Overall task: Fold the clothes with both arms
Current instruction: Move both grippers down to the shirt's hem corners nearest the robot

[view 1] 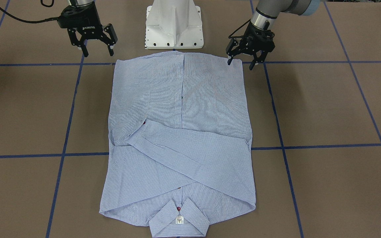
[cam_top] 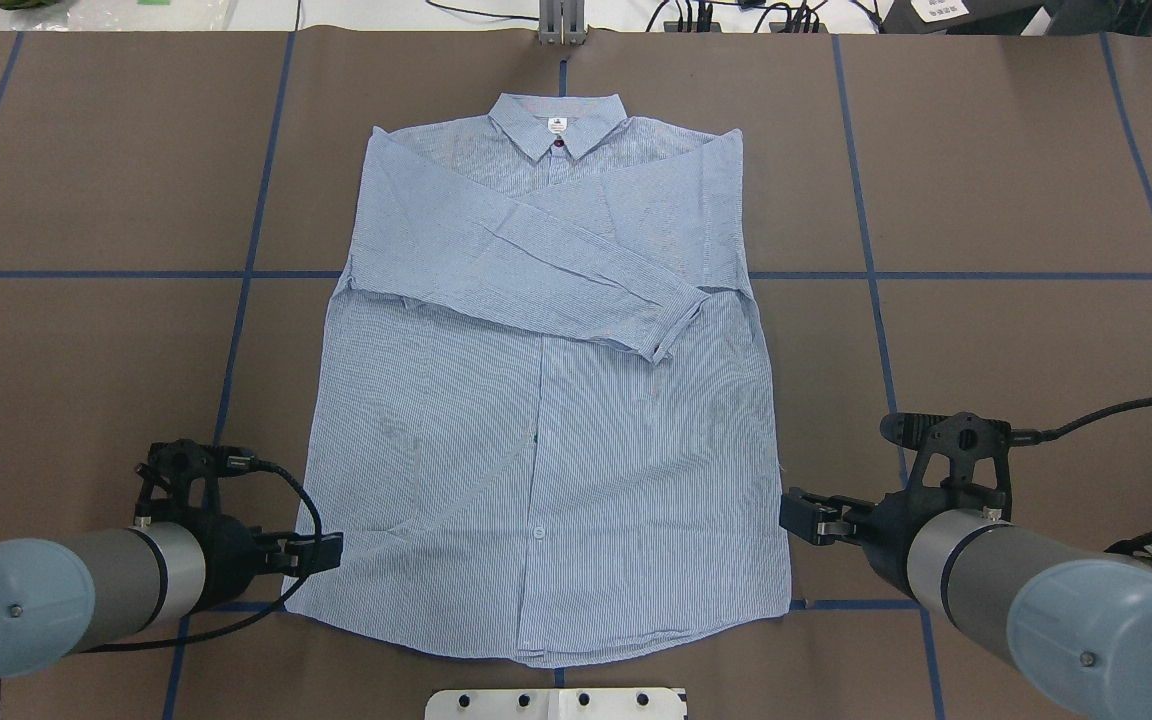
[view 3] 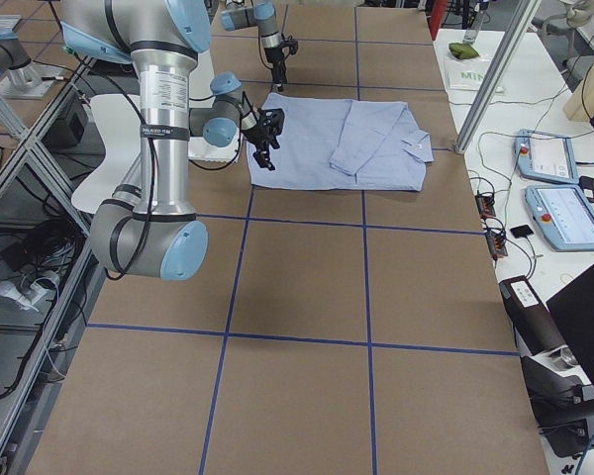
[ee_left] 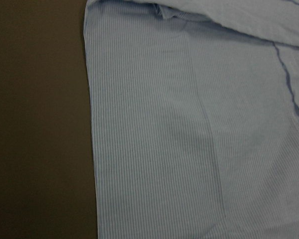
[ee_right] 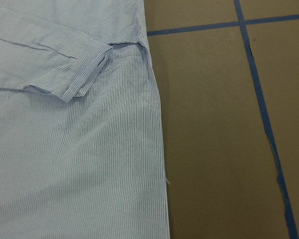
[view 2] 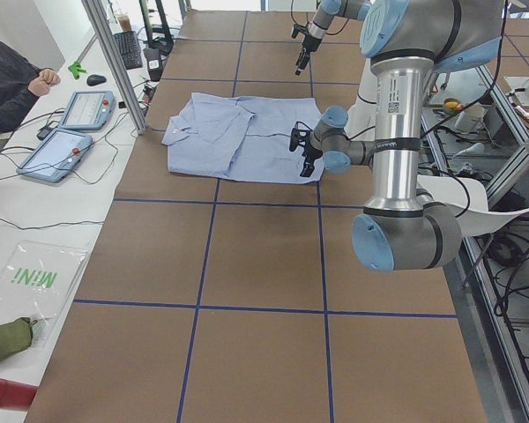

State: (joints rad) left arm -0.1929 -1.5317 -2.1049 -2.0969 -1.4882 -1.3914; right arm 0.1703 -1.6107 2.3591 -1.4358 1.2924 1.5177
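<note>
The shirt [view 1: 180,132] is laid flat and front side up in the middle of the table [view 1: 326,109]. Its collar [view 1: 179,218] is turned away from the robot, and its hem [view 1: 177,54] lies just before the white pedestal base [view 1: 174,29]. Both sleeves [view 1: 190,155] are folded in across the chest, one crossed over the other, so the garment is reduced to a plain rectangle. It is judged that this prepares it for a fold along its length.

The left gripper [view 1: 240,65] is held at one hem corner with its jaws spread wide and nothing between them. One fingertip is seen over the edge of the cloth, but the cloth is not touched. The right gripper [view 1: 98,53] is held just beside the other hem corner, apart from the cloth, and its jaws are also spread and empty.

The two grippers are placed as a mirrored pair. The probable reason is that the hem must be taken at both corners together and carried toward the collar, so that the fold line is kept straight. The corners are not yet grasped. Because the thin cloth lies flat on the table, it is judged that a corner could be missed, or that only the upper layer could be pinched.
</note>
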